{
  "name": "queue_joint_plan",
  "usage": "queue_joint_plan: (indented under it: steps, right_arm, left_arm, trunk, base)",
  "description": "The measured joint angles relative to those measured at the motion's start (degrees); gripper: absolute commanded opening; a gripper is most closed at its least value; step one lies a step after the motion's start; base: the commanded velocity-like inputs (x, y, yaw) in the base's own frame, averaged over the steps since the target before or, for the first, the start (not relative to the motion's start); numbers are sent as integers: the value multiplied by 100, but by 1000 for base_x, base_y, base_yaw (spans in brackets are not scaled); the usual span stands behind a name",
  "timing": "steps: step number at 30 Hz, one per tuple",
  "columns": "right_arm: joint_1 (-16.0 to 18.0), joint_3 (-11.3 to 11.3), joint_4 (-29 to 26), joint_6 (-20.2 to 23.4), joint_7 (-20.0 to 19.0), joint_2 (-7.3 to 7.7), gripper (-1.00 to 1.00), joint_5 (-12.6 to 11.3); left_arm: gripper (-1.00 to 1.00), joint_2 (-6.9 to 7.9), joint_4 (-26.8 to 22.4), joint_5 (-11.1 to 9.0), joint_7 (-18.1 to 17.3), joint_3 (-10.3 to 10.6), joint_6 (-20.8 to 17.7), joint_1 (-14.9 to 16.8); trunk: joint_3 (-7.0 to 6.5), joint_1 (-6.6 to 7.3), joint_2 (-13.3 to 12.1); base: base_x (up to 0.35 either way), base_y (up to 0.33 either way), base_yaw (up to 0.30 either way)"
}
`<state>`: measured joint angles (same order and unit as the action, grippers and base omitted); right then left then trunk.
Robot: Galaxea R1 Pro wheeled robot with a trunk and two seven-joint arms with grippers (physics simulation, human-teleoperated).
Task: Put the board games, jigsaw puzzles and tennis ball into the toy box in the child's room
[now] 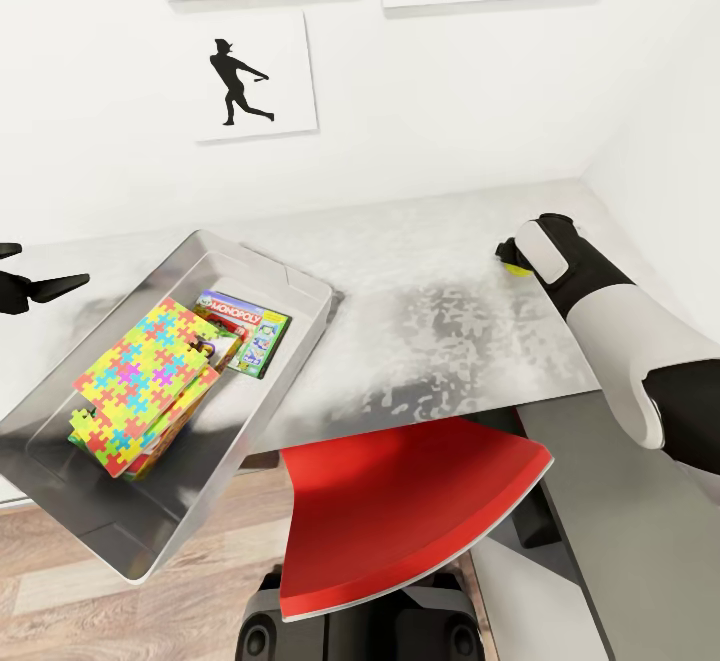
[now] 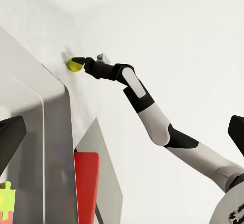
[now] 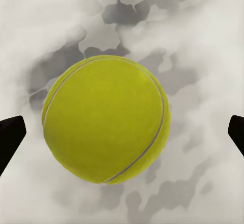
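The yellow-green felt tennis ball (image 3: pixel 105 120) lies on the mottled pale grey table (image 1: pixel 450 321), at about two o'clock from the light grey sloping-walled toy box (image 1: pixel 290 286). Being round, it has no long axis. The right gripper (image 3: pixel 122 137) is spread wide around it, apparently not yet touching; centring before closing is advised, lest it roll.

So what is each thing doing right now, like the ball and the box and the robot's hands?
tennis ball: on the table, between the open fingers, not gripped yet.
right gripper: open around the ball.
left gripper: open, empty, beside the toy box.
toy box: on the table, no lid, partly filled.
jigsaw puzzles: in the box, stacked.
Monopoly game: in the box, lying flat.
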<state>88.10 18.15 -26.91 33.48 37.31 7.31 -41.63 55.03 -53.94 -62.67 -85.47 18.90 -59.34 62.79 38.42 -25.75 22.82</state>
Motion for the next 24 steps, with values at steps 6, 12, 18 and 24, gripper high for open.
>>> queue_joint_plan:
  steps: [6,12,18,24]
  right_arm:
    - [0,0,1,7,0,0,100,0]
    - [0,0,-1,8,0,5,100,0]
    - [0,-1,-5,9,-5,9,100,0]
    - [9,-7,-21,9,-5,6,100,0]
  left_arm:
    - [100,0,0,1,0,0,0,0]
    - [100,0,0,0,0,0,0,0]
    - [100,0,0,1,0,0,0,0]
    - [100,0,0,1,-3,0,0,0]
  trunk:
    - [0,0,0]
    - [0,0,0]
    - [0,0,0]
    - [0,0,0]
  base:
    - [0,0,0]
    - [0,0,0]
    - [0,0,0]
    - [0,0,0]
